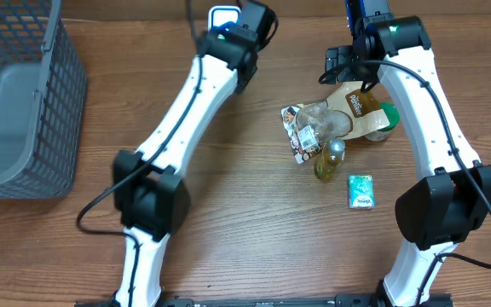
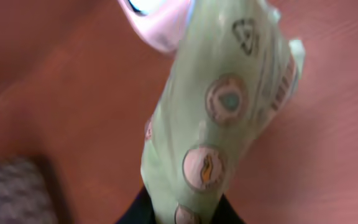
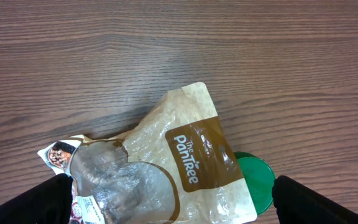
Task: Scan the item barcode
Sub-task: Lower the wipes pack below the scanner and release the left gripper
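Observation:
In the left wrist view, a pale green packet [image 2: 219, 118] printed with round pictures fills the blurred middle. My left gripper [image 2: 182, 210] is shut on its lower end, the dark fingers [image 2: 138, 214] showing on either side. Overhead, this gripper [image 1: 228, 19] is at the table's far edge. No barcode shows on the packet. My right gripper [image 3: 179, 202] is open and holds nothing. It hangs over a brown-and-clear PanTree bag [image 3: 185, 162] and a green lid [image 3: 257, 180]. Overhead, the right gripper [image 1: 345, 66] is just behind that pile.
Beside the PanTree bag [image 1: 356, 107] lie a small bottle of yellow liquid [image 1: 329, 162] and a teal packet [image 1: 361, 190]. A grey mesh basket [image 1: 58, 94] stands at the far left. A pale pinkish shape [image 2: 160, 25] lies beyond the held packet.

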Controlling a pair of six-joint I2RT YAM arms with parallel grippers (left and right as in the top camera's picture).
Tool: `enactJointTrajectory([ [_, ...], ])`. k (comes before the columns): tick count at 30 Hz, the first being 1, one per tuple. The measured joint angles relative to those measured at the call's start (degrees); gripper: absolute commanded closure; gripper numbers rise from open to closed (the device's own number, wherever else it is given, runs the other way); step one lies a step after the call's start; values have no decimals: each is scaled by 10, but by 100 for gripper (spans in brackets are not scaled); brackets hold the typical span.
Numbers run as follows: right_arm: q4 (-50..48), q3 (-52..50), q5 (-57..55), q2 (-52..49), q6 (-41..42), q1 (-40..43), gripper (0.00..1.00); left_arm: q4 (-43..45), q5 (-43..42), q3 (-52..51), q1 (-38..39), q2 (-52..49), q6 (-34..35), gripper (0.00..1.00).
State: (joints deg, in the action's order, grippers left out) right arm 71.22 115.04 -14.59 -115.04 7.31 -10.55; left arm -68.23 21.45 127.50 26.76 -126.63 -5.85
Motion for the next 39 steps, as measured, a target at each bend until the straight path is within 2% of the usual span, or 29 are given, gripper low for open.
enactJointTrajectory([
  [3, 0, 0, 0, 0, 0, 0, 0, -70, -79, 1, -2, 15, 106, 96],
  [6, 0, 0, 0, 0, 0, 0, 0, -100, -120, -30, -3, 15, 194, 95],
  [9, 0, 0, 0, 0, 0, 0, 0, -105, -150, -86, 0, 13, 259, 95],
  [12, 0, 0, 0, 0, 0, 0, 0, -99, -179, -133, 7, 8, 296, 89],
  [14, 0, 0, 0, 0, 0, 0, 0, -94, -196, -162, 11, 3, 311, 84],
  [15, 0, 0, 0, 0, 0, 0, 0, -90, -203, -173, 14, 1, 315, 78],
  [18, 0, 0, 0, 0, 0, 0, 0, -67, -228, -199, 18, 0, 329, 37],
  [19, 0, 0, 0, 0, 0, 0, 0, -62, -233, -203, 18, 0, 332, 26],
  [20, 0, 0, 0, 0, 0, 0, 0, -59, -239, -206, 18, 0, 334, 21],
  [31, 0, 0, 0, 0, 0, 0, 0, -81, -274, -197, 16, 0, 327, 18],
  [33, 0, 0, 0, 0, 0, 0, 0, -83, -275, -188, 16, 3, 327, 13],
  [34, 0, 0, 0, 0, 0, 0, 0, -83, -275, -186, 16, 7, 326, 0],
  [39, 0, 0, 0, 0, 0, 0, 0, -91, -255, -183, 10, 42, 323, 0],
])
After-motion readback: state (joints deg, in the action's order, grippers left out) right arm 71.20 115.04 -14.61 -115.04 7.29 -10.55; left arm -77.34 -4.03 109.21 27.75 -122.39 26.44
